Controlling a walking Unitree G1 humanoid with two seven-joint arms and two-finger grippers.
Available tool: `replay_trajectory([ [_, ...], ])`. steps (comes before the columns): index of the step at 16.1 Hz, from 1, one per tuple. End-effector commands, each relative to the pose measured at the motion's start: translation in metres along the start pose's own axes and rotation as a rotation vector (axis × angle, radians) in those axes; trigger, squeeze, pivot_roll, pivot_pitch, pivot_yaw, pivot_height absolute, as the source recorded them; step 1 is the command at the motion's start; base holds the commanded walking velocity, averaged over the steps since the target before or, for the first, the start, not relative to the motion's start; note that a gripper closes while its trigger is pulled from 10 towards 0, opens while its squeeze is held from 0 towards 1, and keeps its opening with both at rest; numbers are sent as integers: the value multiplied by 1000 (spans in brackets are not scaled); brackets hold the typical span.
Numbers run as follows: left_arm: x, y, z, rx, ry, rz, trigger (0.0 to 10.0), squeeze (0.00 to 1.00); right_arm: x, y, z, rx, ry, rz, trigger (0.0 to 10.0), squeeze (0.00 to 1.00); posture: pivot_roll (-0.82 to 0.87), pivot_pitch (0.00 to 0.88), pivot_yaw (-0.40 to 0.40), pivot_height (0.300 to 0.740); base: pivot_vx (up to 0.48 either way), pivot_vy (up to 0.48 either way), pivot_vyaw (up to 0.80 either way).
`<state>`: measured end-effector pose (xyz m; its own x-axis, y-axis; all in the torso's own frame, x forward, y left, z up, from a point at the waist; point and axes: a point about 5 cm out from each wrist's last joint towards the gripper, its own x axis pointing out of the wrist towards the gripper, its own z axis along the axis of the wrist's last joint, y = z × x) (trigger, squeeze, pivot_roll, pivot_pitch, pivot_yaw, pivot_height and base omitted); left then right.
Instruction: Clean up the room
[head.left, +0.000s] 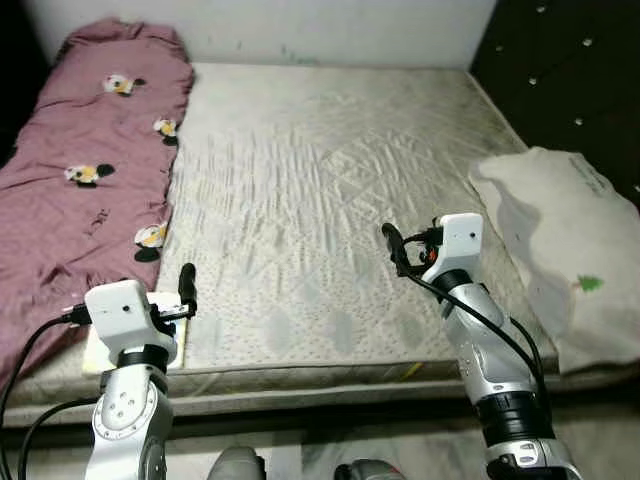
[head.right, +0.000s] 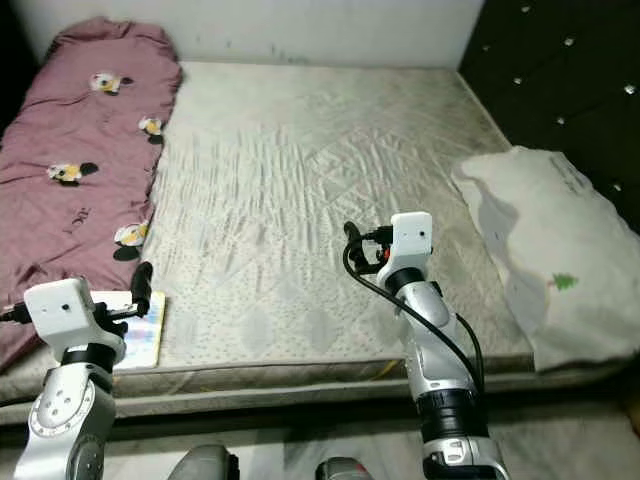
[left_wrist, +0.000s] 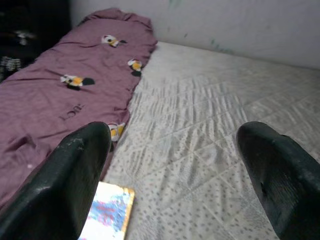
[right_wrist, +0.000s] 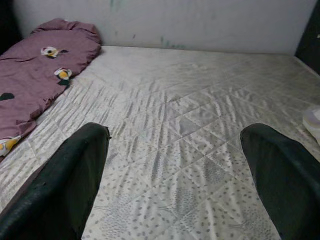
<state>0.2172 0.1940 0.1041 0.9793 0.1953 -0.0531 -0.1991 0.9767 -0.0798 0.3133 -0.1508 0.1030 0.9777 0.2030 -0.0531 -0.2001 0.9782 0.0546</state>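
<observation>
A purple blanket (head.left: 90, 170) with small bee patterns lies crumpled along the left side of the bare quilted mattress (head.left: 330, 180). A white pillow (head.left: 570, 240) rests at the mattress's right edge. A small colourful booklet (head.right: 147, 335) lies at the near left corner. My left gripper (head.left: 182, 285) hovers open just over the booklet and the blanket's edge, nothing between its fingers (left_wrist: 75, 170). My right gripper (head.left: 393, 242) stands open above the near middle of the mattress, left of the pillow, and holds nothing.
A dark tufted headboard (head.left: 570, 70) rises on the right behind the pillow. A pale wall (head.left: 300, 25) closes the far side of the bed. The mattress's front edge (head.left: 320, 375) runs just ahead of my arms.
</observation>
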Motion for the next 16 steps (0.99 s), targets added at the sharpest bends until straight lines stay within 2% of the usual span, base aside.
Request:
replay_trajectory([
  [1,-1,3,-2,11,11,15,10000,0,1,5,0,2,0,14,10000,0,27,62,-50,740,0,480,0],
  [16,2,1,0,16,6,16,10000,0,3,7,-1,1,7,25,10000,0,28,65,-52,740,0,480,0],
])
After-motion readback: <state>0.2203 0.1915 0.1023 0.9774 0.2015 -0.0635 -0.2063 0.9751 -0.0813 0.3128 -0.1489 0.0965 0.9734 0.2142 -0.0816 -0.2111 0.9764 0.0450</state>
